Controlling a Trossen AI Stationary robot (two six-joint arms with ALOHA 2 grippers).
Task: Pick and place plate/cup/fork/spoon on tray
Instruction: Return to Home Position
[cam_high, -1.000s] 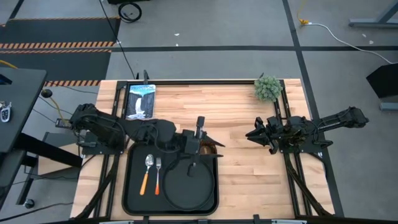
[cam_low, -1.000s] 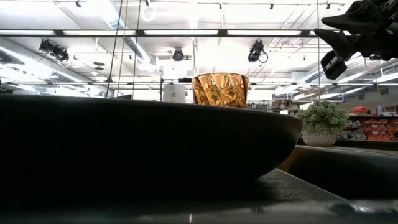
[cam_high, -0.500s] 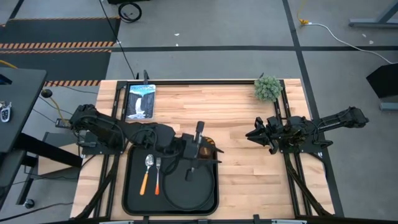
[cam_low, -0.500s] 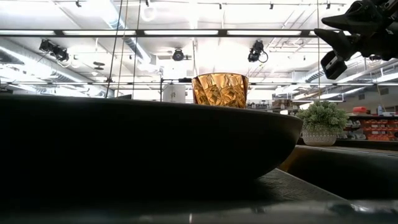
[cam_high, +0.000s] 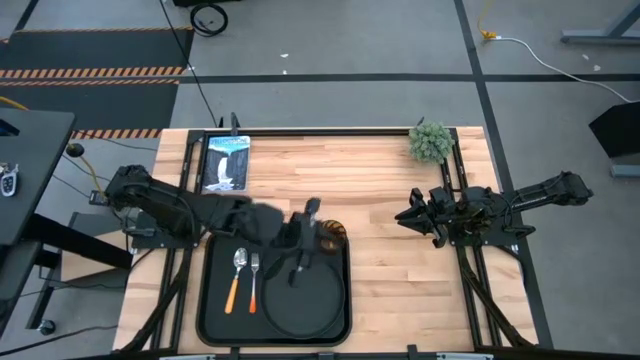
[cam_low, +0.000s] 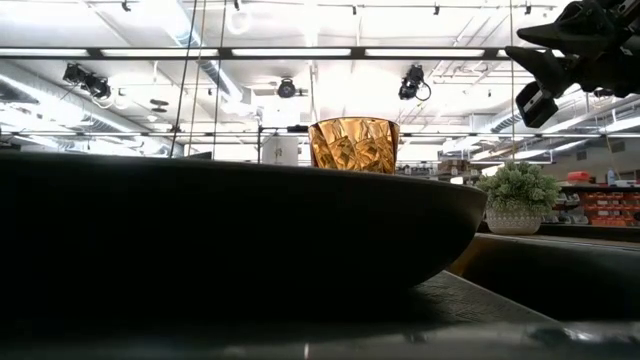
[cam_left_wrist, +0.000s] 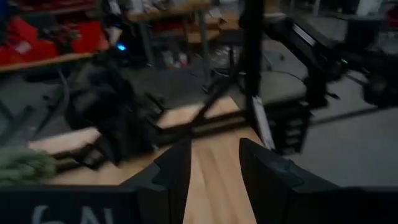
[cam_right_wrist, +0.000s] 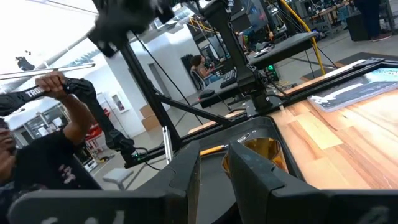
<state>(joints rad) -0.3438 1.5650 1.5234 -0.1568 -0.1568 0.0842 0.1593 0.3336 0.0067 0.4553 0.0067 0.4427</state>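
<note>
we see round black plate (cam_high: 300, 293), orange-handled fork (cam_high: 253, 280), spoon (cam_high: 236, 277) and amber cup (cam_high: 331, 232) inside the black rectangular tray (cam_high: 212, 318); nothing looks left; left pincer (cam_high: 296, 272) empty, slightly parted.

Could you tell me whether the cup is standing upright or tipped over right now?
Upright. In the low view the cup stands with its rim level on top, behind the plate; from above it shows as a round ring on the tray's far corner.

Large industrial lab or workshop: grey concrete floor (cam_high: 400, 40) with hazard-striped matting (cam_high: 90, 50), ceiling strip lights (cam_low: 300, 52) and hung cameras, red parts bins (cam_left_wrist: 37, 34), workbenches, a seated person (cam_right_wrist: 198, 67).
</note>
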